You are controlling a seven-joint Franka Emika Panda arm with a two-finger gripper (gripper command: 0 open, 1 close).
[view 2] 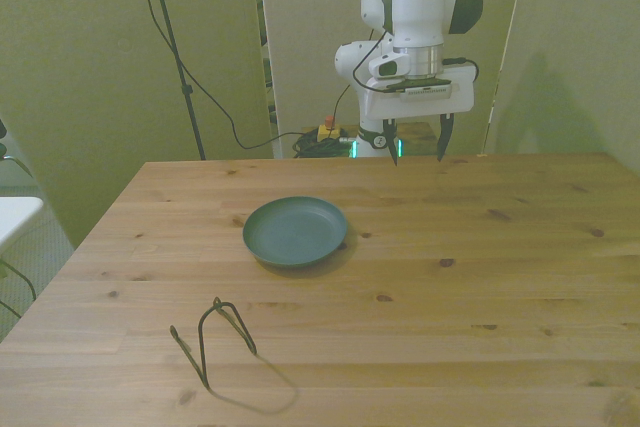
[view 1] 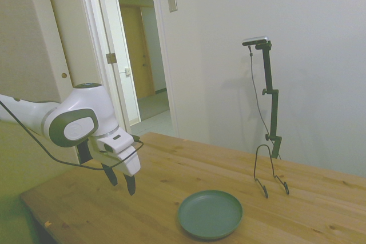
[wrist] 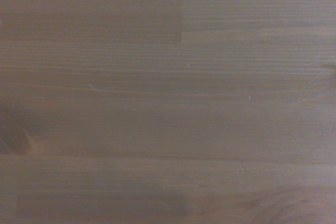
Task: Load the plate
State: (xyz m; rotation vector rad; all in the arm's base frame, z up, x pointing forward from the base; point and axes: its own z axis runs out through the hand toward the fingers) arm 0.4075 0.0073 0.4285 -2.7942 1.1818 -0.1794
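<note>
Plate [view 2: 295,231]: dark teal, round, flat on table [view 2: 480,277], rim up, empty; centre-left of front view, lower centre of side view [view 1: 210,214].
Wire rack [view 2: 213,340]: upright, lower left of front view, apart from plate.
Gripper [view 2: 419,150]: upper centre of front view, above table's far edge, fingers wide apart, holding nothing, well apart from plate.
Wrist view: bare wood only.

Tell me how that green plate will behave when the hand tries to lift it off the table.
The plate looks rigid, so it should hold its shape. It lies flat on the table with a low raised rim, so it probably gives the open hand only that rim to pinch. Its smooth surface may slip, and it would likely slide rather than tip if pushed.
</note>
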